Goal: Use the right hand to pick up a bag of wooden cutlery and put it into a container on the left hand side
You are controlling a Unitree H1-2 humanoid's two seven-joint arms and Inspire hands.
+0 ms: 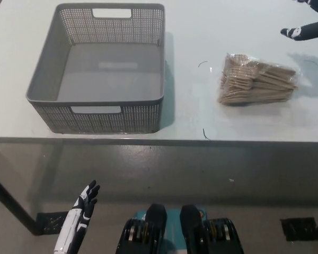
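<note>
No readable text, labels, brands or numbers anywhere. Nothing legible on the grey perforated basket (111, 120), the clear bag of wooden cutlery (257, 80) or the white table (201, 32).

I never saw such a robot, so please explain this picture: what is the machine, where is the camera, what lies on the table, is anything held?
The camera sits on a humanoid robot's head, looking steeply down. On the white table stand an empty grey basket, left, and a bag of wooden cutlery, right. The black right hand, at the top right edge, is open and holds nothing. The white left hand rests open at the lower left.
</note>
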